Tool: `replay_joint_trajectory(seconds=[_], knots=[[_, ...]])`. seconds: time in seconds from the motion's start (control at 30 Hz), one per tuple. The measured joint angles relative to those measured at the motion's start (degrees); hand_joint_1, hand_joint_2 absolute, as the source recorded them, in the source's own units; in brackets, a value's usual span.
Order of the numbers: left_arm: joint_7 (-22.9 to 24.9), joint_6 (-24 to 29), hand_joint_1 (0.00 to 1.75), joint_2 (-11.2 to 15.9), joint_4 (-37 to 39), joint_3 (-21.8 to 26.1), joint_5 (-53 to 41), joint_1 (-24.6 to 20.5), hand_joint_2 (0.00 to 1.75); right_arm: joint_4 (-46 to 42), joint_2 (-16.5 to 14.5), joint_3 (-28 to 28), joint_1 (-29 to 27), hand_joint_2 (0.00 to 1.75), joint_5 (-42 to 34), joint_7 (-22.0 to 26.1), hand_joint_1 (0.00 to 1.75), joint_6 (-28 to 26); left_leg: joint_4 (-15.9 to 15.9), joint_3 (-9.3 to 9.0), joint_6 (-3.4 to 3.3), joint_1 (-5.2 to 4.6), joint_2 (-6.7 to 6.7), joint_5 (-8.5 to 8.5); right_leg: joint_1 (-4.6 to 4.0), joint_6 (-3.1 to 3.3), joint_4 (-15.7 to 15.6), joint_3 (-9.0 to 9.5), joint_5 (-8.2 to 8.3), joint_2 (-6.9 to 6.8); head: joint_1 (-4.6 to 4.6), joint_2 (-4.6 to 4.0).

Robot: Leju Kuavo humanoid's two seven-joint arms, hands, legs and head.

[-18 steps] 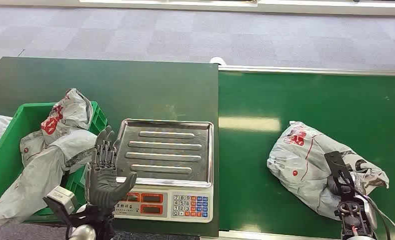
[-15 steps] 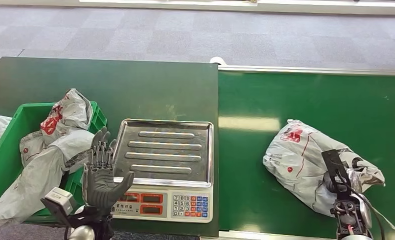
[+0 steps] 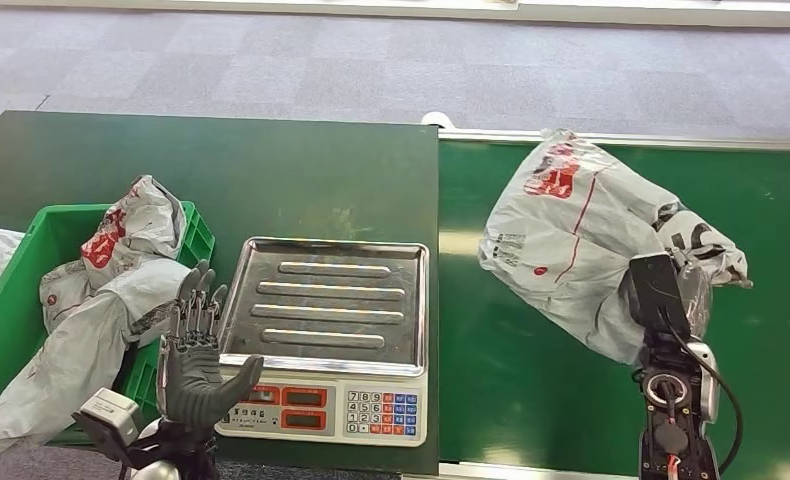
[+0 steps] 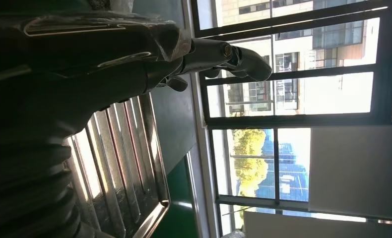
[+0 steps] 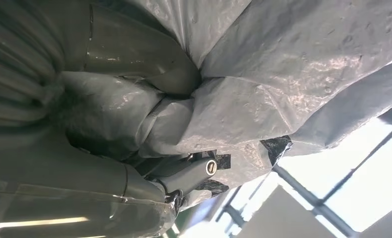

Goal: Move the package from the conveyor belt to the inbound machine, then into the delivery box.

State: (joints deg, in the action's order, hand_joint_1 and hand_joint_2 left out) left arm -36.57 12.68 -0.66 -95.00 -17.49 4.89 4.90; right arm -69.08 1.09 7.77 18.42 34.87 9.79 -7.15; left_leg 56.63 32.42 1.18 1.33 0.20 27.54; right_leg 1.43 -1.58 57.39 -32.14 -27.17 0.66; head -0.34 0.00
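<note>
Right hand (image 3: 683,296) grips the package (image 3: 571,235) by bunched film, raised over the conveyor belt (image 3: 531,400); looks soft, slippery, light, so hold gathered folds; left hand (image 3: 199,355) open, empty.

The right hand (image 3: 671,300) has raised the grey package (image 3: 571,235) off the green conveyor belt (image 3: 771,400): a moment ago the package lay on the belt close to its near edge, and now it hangs in the hand's grip, higher and closer to the belt's far edge and to the scale (image 3: 326,335). The left hand (image 3: 199,365) has sunk slightly toward the worktop's near edge, fingers apart as before.
</note>
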Motion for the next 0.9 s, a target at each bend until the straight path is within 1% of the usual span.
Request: replay_joint_trajectory(seconds=[0.03,0.1,0.2,0.23,0.3,0.43,0.5,0.6,0.7,0.73,0.83,0.87,0.9], knots=[[0.01,-0.31,0.0,-0.19,0.06,0.13,-0.42,-0.6,1.75,-2.17,-0.96,-1.74,-0.07,1.75,0.01,-0.22,1.75,0.5,0.0,-0.01,0.0,0.0,0.03,-0.01,-0.01,0.0,0.0,0.0,0.0,0.01,0.0,0.0],[0.04,-0.82,0.0,-0.5,0.25,0.39,-0.97,-1.99,1.75,-5.28,-2.8,-5.4,0.18,1.75,-0.65,-0.53,1.75,3.21,-0.01,-0.03,-0.01,0.01,0.03,-0.03,-0.02,0.01,0.01,0.01,0.01,0.02,0.0,0.0],[0.36,-1.6,0.0,-0.82,0.78,0.74,-1.41,-4.6,1.75,-6.18,-5.49,-11.55,1.37,1.75,-2.41,-0.33,1.75,9.98,-0.02,-0.03,0.0,0.03,0.01,-0.08,-0.04,0.02,0.03,0.03,0.02,0.01,0.02,0.0],[0.49,-1.76,0.0,-0.95,0.99,0.89,-1.6,-5.55,1.75,-5.14,-6.57,-13.91,2.01,1.75,-2.74,0.06,1.75,11.87,-0.02,-0.04,0.0,0.03,0.02,-0.09,-0.05,0.03,0.04,0.04,0.02,0.02,0.02,0.0],[0.68,-1.77,0.0,-1.27,1.25,1.2,-2.05,-7.19,1.75,-1.39,-8.79,-18.5,3.34,1.75,-2.95,1.33,1.75,13.77,-0.02,-0.06,0.0,0.04,0.04,-0.09,-0.06,0.03,0.05,0.04,0.02,0.03,0.02,0.0],[1.05,-1.42,0.0,-1.93,1.3,2.02,-2.66,-8.92,1.75,7.11,-12.47,-26.8,4.84,1.75,-2.88,4.0,1.75,13.1,-0.01,0.0,0.0,0.04,-0.12,-0.11,-0.05,0.03,0.05,0.01,0.0,-0.12,0.02,0.0],[1.14,-1.38,0.0,-2.08,1.31,2.36,-2.85,-9.13,1.75,9.45,-13.1,-28.95,5.45,1.75,-3.23,4.37,1.75,13.37,-0.01,0.06,0.0,0.03,-0.14,-0.1,-0.04,0.03,0.05,0.0,0.0,-0.14,0.02,0.0],[1.21,-1.18,0.0,-2.26,1.49,3.03,-2.91,-9.77,1.75,12.22,-13.27,-32.01,6.36,1.75,-2.3,5.74,1.75,16.63,-0.01,0.09,-0.01,0.02,-0.1,-0.09,-0.03,0.03,0.02,-0.02,0.0,-0.11,0.04,0.0],[1.22,-0.44,0.0,-2.67,1.8,4.39,-2.94,-10.85,1.75,16.24,-13.83,-36.67,7.32,1.75,-0.38,8.25,1.75,18.93,-0.01,0.07,-0.01,0.02,-0.11,-0.09,-0.03,0.03,0.01,-0.04,0.0,-0.1,0.03,0.0],[1.18,-0.06,0.0,-2.82,1.84,4.97,-3.05,-10.98,1.75,17.64,-14.08,-38.15,7.63,1.75,-0.02,9.08,1.39,19.11,-0.01,0.07,0.0,0.02,-0.12,-0.09,-0.03,0.03,0.01,-0.04,0.0,-0.1,0.03,0.0],[0.86,1.19,0.0,-3.19,1.56,6.7,-3.75,-10.65,1.75,20.73,-14.51,-41.23,8.65,1.75,0.51,10.3,0.08,18.87,-0.01,0.06,0.0,0.04,-0.09,-0.09,-0.06,0.04,0.02,-0.04,0.0,-0.09,0.03,0.0],[0.76,1.61,0.0,-3.3,1.25,7.22,-4.03,-10.35,1.75,21.49,-14.59,-41.95,9.01,1.75,0.63,10.26,0.0,18.49,-0.02,0.06,0.0,0.04,-0.07,-0.09,-0.06,0.04,0.02,-0.04,0.0,-0.09,0.03,0.0],[0.71,2.04,0.0,-3.41,0.78,7.72,-4.33,-9.91,1.75,22.19,-14.66,-42.52,9.36,1.75,0.74,10.09,0.0,17.94,-0.02,0.06,0.0,0.04,-0.06,-0.09,-0.06,0.04,0.03,-0.04,0.0,-0.08,0.03,0.0]])
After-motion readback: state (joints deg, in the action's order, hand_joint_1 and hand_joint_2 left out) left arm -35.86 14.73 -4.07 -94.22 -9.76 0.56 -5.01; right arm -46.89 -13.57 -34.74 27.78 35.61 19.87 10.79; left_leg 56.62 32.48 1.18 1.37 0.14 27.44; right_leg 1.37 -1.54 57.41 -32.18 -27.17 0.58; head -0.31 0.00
